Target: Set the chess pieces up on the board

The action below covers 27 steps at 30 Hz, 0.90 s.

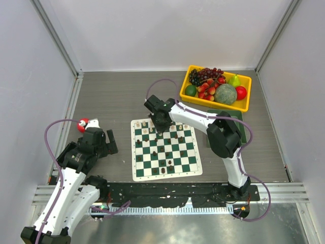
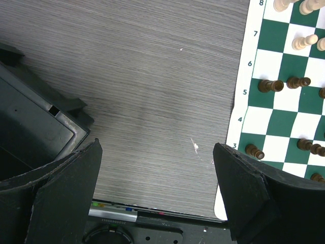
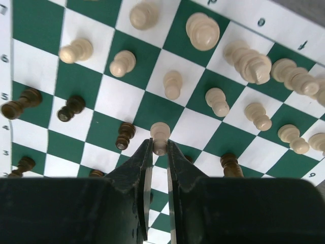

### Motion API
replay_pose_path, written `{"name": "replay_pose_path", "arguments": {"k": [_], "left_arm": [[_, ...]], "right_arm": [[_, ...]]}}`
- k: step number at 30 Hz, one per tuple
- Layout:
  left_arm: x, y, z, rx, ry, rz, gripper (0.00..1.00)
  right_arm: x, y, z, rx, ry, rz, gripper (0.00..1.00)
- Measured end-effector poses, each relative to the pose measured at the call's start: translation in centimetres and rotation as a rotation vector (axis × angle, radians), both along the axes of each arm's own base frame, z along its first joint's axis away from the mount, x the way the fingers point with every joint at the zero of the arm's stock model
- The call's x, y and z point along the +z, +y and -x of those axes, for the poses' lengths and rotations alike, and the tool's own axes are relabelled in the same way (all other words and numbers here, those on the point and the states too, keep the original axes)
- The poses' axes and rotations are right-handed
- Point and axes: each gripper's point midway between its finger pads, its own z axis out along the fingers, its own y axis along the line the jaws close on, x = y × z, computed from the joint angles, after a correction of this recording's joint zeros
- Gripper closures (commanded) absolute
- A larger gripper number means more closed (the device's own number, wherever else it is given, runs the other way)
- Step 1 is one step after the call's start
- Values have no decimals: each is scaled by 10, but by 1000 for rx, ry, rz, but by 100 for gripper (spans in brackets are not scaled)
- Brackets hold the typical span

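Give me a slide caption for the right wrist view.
Right pincer pinches a cream pawn on the board, cream pieces beyond, dark pieces scattered alongside.

2 arms, left arm and right arm: white shells, black joint blocks. Purple cable runs along each. Black base under each. On left gripper, fingers black, matte, wedge-shaped, rough edges. On right gripper, thin pale inner strips.

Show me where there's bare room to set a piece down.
Free: bare table between the left end effector and the board. Crowded: the far rows, packed with chess pieces around the right end effector gripping a cream pawn.
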Motion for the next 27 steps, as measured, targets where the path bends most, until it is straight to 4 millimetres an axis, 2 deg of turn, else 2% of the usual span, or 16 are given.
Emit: {"name": "replay_pose_path", "arguments": {"k": [7,11,14,17,20,27], "left_arm": [[1,0,0,0,-5,1,1],[3,0,0,0,-19,5,1],[4,0,0,1,-24,6,1],[4,0,0,0,-25,6,1],[4,0,0,0,-26,7,1],[5,0,-1,0,-30,8,1]], "right_arm": [[44,25,-17,15,-85,-74,82],[79,57,-24,49,-152,-147,82],[91,83,-25,82,-182,-186,82],[87,102,-24,109,-185,-192,82],[69,114,-20,132,-166,-168,82],[26,115,-9,154,-101,-87,82]]}}
